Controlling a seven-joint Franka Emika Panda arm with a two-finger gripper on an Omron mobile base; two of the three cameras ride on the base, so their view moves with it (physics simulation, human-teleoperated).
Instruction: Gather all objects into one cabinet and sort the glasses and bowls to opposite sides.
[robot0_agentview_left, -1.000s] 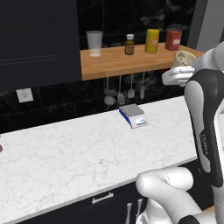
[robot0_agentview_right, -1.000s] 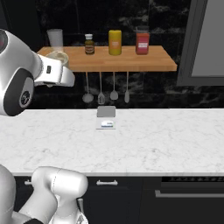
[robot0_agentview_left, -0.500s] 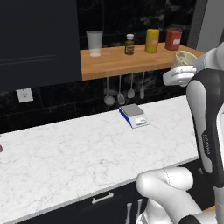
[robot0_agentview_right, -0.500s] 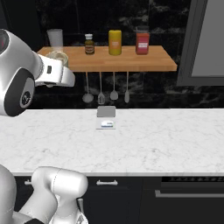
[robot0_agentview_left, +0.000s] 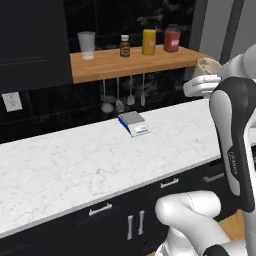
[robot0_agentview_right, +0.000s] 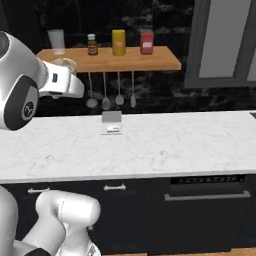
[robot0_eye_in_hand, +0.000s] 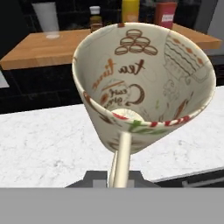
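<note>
Mug (robot0_eye_in_hand: 144, 83) clenched in gripper (robot0_eye_in_hand: 120, 175), aloft — well clear above marble counter (robot0_eye_in_hand: 43, 144), shelf (robot0_eye_in_hand: 39, 50) edge beyond.

The left base view looks forward and down from behind the arm's left side, the right base view from behind its right. Both take in the same white worktop (robot0_agentview_left: 90, 160) (robot0_agentview_right: 165, 145), the wooden shelf (robot0_agentview_left: 130, 62) (robot0_agentview_right: 125, 59) above it and the small scale (robot0_agentview_left: 133, 123) (robot0_agentview_right: 111, 123) by the wall. The hand view sits very close behind a cream mug (robot0_eye_in_hand: 144, 83), looking across the worktop toward that shelf.
</note>
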